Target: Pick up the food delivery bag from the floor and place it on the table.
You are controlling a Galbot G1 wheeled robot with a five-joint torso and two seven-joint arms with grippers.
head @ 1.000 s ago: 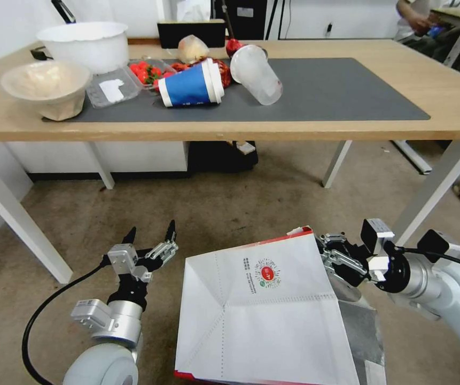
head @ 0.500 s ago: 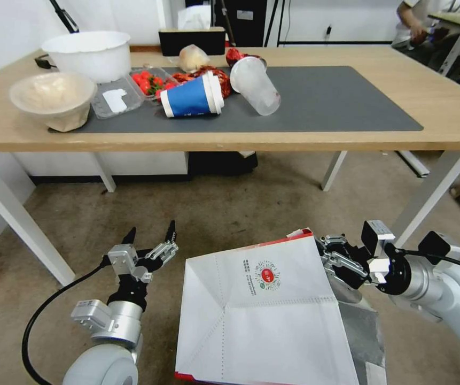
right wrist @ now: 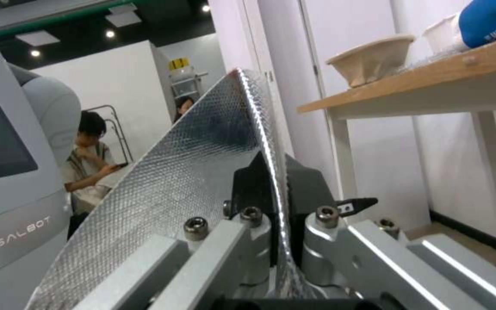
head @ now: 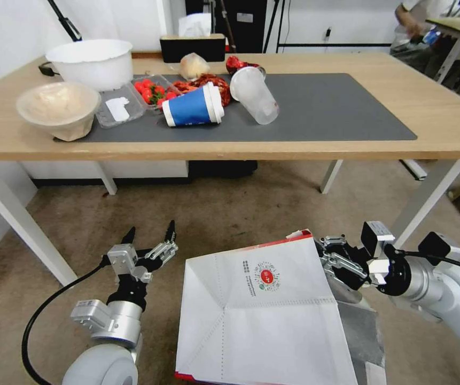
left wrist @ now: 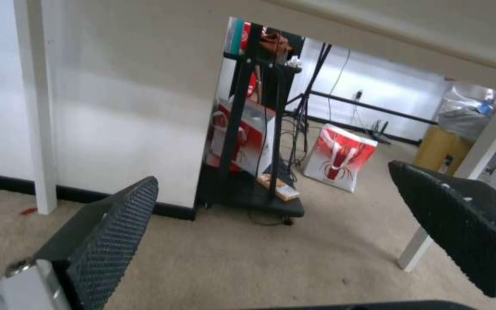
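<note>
Bare right half of dark grey mat (head: 347,109) on light-wood table (head: 443,120); left half crowded by tipped blue paper cup (head: 193,105), clear plastic cup (head: 255,95), bowls

White food delivery bag (head: 262,326) with red edges, round red logo, quilted silver foil lining (right wrist: 185,172)

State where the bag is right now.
In the head view the bag is low in front of the table, between the open left end effector and the right end effector, which grips its edge.
</note>
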